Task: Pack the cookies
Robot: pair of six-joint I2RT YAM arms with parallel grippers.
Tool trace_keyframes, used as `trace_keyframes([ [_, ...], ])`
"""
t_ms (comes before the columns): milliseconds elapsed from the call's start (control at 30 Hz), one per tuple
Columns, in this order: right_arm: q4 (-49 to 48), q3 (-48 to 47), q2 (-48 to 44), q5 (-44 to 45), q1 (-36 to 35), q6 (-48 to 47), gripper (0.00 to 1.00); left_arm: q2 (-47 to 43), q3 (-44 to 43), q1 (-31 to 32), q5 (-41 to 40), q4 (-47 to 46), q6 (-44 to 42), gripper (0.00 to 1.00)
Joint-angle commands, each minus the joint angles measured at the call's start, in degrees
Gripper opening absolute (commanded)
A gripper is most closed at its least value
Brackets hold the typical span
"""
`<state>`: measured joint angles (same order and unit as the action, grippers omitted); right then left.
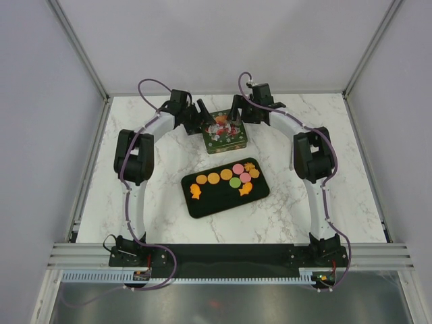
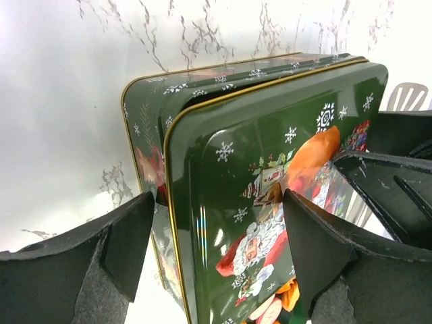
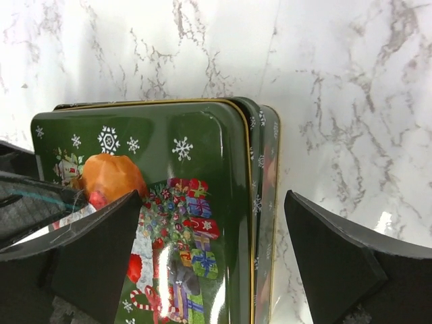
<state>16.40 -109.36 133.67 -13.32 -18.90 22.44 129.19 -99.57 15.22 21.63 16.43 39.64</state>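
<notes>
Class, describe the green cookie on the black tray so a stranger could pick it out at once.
On the marble table, a black tray lies at the centre, on the near side of a green tin. In the cluster at its right end lies the green cookie, the only green one among orange and pink.

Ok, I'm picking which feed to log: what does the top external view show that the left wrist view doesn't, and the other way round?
Only top external: the whole black tray with all the cookies lying on it, and both arms whole. Only left wrist: the fine detail of the Santa print and gold rim on the lid, which sits offset over its base. Both: the green tin, with the left gripper and right gripper at it.
</notes>
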Motion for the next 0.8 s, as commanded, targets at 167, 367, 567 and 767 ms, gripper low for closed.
trace_keyframes([
  [167,-5.59,11.69,-4.71,-7.41,-1.67,3.14,0.93,1.86,-4.93,-0.11,-3.17,3.97,-3.69,0.84],
  [367,-10.51,25.59,-15.25,-8.74,-4.92,4.46,0.91,1.95,-6.42,0.16,-1.07,5.54,-5.88,0.84],
  [567,-9.64,28.06,-19.22,-9.08,-5.54,5.77,0.91,2.65,-7.65,0.25,2.45,7.38,-8.08,0.84],
  [767,-5.6,27.01,-20.73,-2.08,-6.07,2.36,0.92,4.23,-9.85,0.25,4.12,9.85,-10.72,0.84],
])
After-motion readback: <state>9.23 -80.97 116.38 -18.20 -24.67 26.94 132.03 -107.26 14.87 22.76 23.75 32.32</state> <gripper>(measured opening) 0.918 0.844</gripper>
